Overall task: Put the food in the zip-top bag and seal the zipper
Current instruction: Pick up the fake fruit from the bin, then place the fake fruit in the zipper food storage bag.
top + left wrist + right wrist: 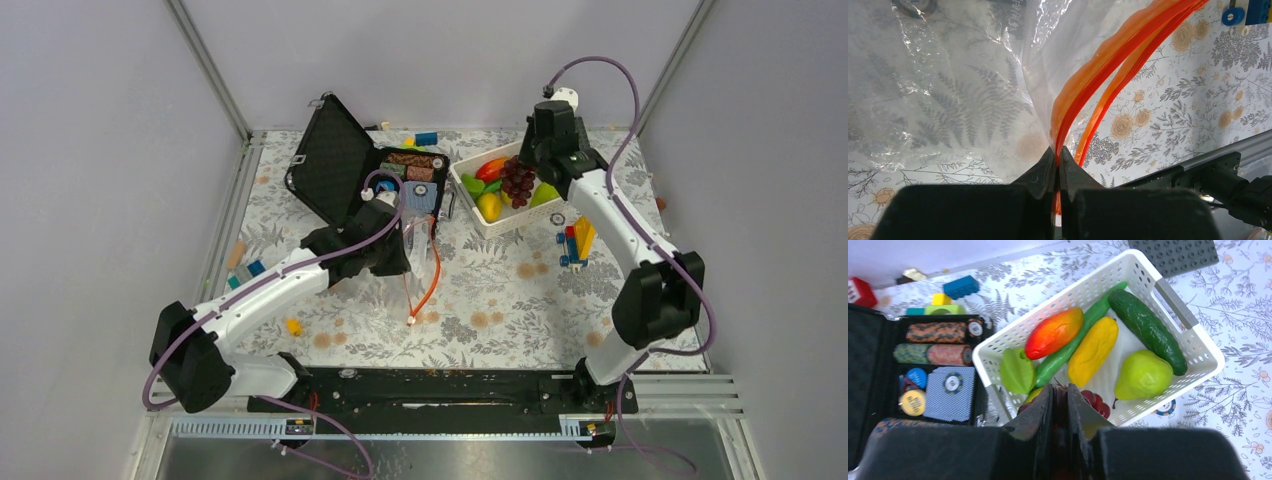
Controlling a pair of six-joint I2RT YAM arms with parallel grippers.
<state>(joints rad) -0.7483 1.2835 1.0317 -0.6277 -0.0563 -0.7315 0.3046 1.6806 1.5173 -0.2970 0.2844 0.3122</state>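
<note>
clear crinkled plastic: the zip-top bag [948,95] is held up by its mouth at the left gripper [1057,159], left of the table's [500,300] middle. its red-orange zipper [1108,60] is parted into two strips. the left jaws are pinched tight on one strip at the edge of the mouth, and the other strip bows off to the right, so the mouth gapes. in the top view the zipper's loose end trails toward the near edge, with bare flowered cloth on its right.

the bag's far side comes close to the open black case [335,170], whose lid stands up beyond the left arm.

the food is well apart from the bag, to the right, in a white lattice basket [1068,302] near the far edge: a mango [1054,332], cucumber [1147,330], pear [1143,375] and yellow piece [1093,350] fill it nearly wall to wall. the right gripper [1060,394] is over the basket, jaws narrow and closed on the dark grapes [1096,402]. whether the grapes are clear of the rim cannot be told. toy bricks [575,245] lie just beside the basket's near side. a band of open cloth runs between basket and bag.
</note>
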